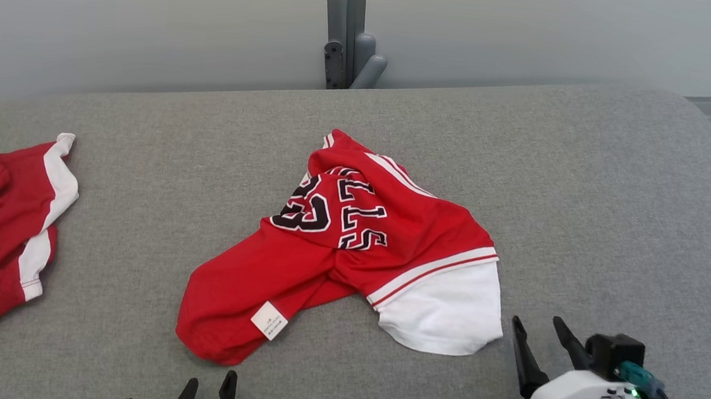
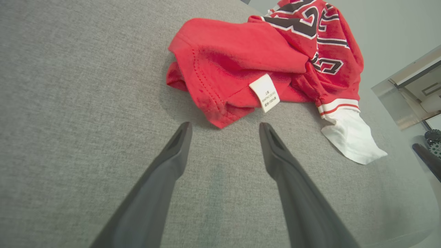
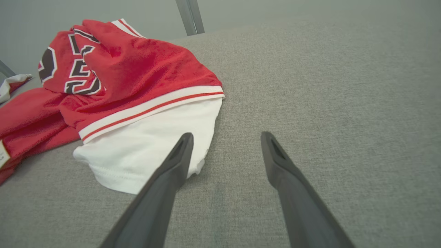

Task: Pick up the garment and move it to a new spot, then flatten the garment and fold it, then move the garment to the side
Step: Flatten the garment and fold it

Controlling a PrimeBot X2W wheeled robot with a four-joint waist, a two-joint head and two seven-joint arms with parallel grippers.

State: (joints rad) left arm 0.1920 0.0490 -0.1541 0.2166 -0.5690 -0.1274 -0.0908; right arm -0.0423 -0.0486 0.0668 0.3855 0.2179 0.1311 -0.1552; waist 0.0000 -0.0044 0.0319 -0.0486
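Though crumpled, garment (image 1: 351, 250) amid wide cushion (image 1: 585, 179)

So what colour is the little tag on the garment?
White tag, small dark print; best in the left wrist view.

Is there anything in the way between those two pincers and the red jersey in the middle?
Nothing visible. Bare grey surface lies between the open left pincer and the jersey; the open right pincer sits just beside its white part.
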